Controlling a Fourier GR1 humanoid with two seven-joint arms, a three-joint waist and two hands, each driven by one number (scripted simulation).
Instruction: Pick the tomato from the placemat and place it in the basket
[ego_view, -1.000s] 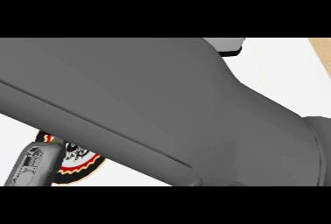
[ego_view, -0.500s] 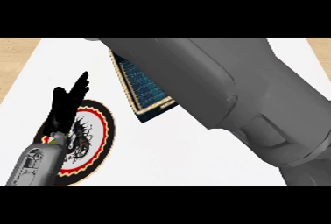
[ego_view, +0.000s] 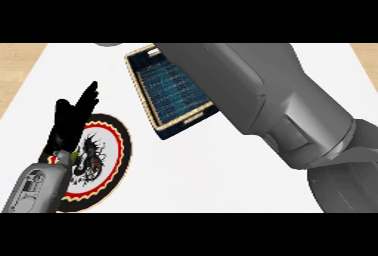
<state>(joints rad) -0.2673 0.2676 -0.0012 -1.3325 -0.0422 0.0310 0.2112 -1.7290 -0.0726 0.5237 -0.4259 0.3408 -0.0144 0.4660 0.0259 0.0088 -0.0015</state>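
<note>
Left hand (ego_view: 65, 130), fingers slanting up and to the right

A white surface (ego_view: 221, 170) fills nearly the whole view, plain and matte, its top one even colour. Its left edge runs at a slant, and beyond it, in the upper left corner, lies a wedge of pale wood (ego_view: 16, 65) with a fine grain. A smaller patch of wood (ego_view: 368, 52) of the same tan shows past the surface's right edge, in the upper right corner. Whether this wood is floor or worktop cannot be told. The light is soft and even.
</note>
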